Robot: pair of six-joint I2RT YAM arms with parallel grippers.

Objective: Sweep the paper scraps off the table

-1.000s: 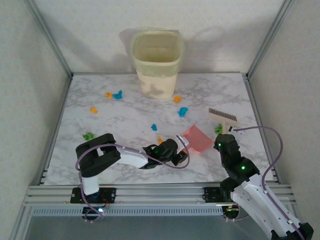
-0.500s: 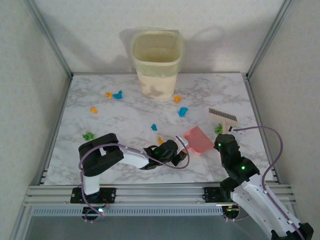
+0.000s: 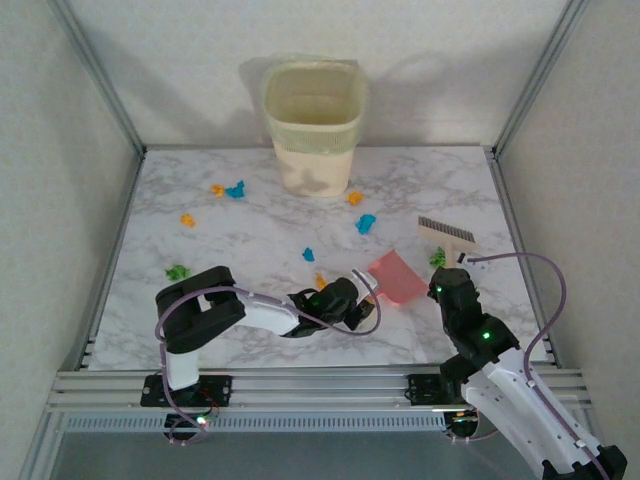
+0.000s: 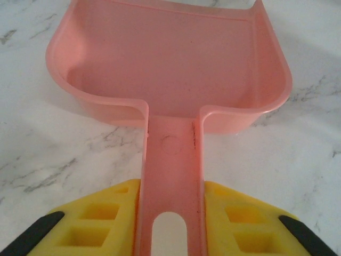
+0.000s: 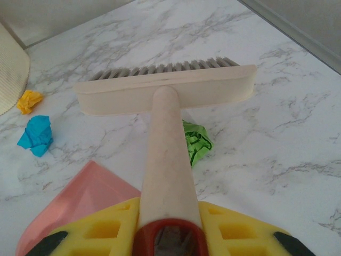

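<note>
Two smooth plastic handles are pinched: left tool (image 4: 169, 224) grips the pink dustpan (image 4: 165, 64), right tool (image 5: 168, 232) the cream brush (image 5: 165, 96).

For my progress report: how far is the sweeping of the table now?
Done: both tools are grasped, the left fingers on the pink dustpan handle, the right fingers on the brush. In hand: the brush lies beside a green scrap. Left: all the sweeping; paper scraps lie scattered on the table, dustpan empty.
</note>
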